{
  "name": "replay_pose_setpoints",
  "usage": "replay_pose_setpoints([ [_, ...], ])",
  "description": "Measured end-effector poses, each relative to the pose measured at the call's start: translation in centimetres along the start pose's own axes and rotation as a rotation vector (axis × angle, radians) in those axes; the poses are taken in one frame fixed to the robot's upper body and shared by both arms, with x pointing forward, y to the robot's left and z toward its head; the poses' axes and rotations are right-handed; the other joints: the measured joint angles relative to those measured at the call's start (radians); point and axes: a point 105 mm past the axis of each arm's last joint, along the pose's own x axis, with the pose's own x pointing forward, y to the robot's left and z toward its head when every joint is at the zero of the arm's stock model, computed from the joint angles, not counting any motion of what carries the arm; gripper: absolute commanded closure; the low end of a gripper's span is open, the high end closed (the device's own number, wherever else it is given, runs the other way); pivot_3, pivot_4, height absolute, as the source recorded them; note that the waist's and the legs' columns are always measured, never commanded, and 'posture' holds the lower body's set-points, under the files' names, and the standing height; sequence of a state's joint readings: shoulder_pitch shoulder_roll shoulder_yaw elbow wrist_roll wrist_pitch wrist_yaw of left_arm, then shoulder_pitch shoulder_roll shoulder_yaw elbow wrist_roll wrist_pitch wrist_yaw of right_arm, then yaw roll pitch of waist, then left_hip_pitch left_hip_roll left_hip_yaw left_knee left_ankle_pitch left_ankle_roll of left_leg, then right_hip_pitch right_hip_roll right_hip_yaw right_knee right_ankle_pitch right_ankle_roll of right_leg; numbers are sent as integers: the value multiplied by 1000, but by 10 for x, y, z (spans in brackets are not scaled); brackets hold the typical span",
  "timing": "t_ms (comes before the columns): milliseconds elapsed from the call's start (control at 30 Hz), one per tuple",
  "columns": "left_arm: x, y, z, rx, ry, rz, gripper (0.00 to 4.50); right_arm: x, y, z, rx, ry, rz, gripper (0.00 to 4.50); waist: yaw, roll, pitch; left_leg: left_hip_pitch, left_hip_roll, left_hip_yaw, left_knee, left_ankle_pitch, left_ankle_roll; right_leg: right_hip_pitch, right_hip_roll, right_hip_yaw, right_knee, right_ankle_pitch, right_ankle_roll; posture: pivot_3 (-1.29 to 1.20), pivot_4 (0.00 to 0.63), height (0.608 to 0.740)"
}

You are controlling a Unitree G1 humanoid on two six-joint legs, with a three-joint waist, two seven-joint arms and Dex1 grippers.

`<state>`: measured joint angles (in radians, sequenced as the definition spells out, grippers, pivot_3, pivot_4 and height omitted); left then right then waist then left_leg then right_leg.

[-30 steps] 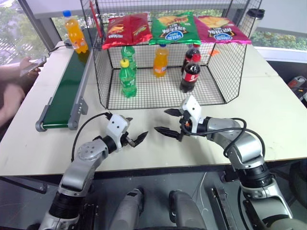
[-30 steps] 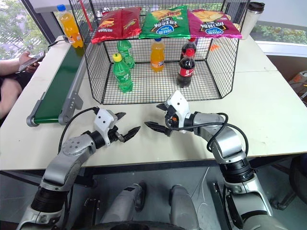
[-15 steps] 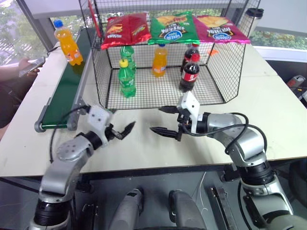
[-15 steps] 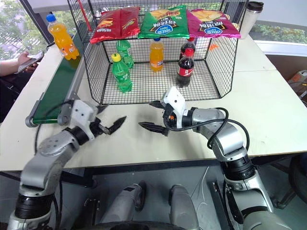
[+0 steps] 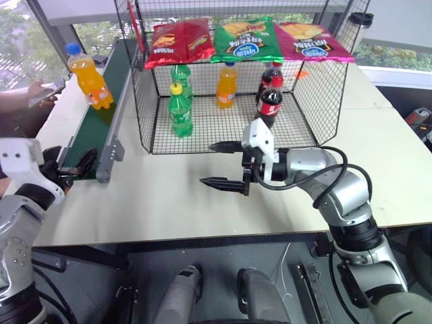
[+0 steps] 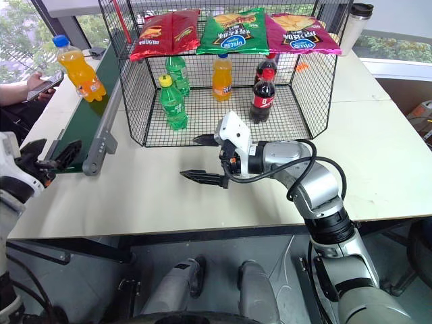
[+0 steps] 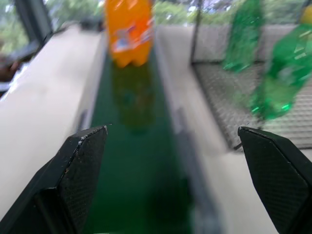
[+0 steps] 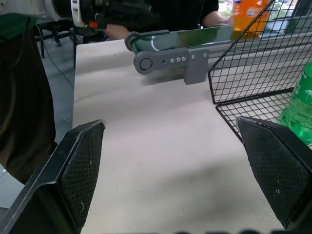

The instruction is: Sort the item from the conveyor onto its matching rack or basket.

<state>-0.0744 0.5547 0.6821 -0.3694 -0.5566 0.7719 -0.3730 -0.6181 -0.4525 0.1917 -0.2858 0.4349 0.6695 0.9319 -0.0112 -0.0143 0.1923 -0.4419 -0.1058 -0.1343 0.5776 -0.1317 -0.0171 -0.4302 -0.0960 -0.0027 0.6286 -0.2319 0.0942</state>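
Orange soda bottle [image 5: 88, 75]: upright on the conveyor [image 5: 101, 115], carried nearer its near end. Left gripper [image 6: 48, 158]: swung out to that end, fingers spread, awaiting pickup. Right gripper [image 5: 223, 164]: spread, over mid-table, before the wire-mesh cage [image 5: 317, 88].

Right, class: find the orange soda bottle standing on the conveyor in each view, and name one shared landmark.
Left eye: orange bottle, upper left, on the conveyor.
Right eye: upper left.
Left wrist: top, left of centre.
Right wrist: top right.
Shared landmark: black wire cage beside the belt.
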Motion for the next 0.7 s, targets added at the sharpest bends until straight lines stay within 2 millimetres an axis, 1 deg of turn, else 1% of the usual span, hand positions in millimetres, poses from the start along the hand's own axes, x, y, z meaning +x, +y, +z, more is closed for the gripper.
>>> replay_pose_setpoints([
  [167, 1, 18, -12, -9, 7, 50, 0, 0, -1, 0, 0, 1, -5, 45, -2, 0, 0, 0, 0, 0, -1, 0, 0, 0, 0, 0, -1, 1, -3, 0, 150, 739],
  [267, 4, 22, -13, -13, -4, 70, 0, -1, -1, -1, 2, 3, -14, 45, 0, 0, 0, -1, 0, 0, -1, 0, 0, -1, -1, 0, -1, 1, -3, 0, 150, 739],
  [567, 16, 17, -7, -2, -42, 54, 0, -3, -3, -5, 10, 13, -33, 45, -2, 0, 0, -1, 0, 0, -1, 0, 0, -1, -1, 0, -1, 2, -3, 0, 150, 739],
  [700, 19, 14, -10, -1, -33, 41, 0, -3, -3, -5, 9, 14, -36, 45, -2, 0, 0, -1, 0, 0, -1, 0, 0, -1, 0, 0, -1, 2, -4, 0, 150, 739],
])
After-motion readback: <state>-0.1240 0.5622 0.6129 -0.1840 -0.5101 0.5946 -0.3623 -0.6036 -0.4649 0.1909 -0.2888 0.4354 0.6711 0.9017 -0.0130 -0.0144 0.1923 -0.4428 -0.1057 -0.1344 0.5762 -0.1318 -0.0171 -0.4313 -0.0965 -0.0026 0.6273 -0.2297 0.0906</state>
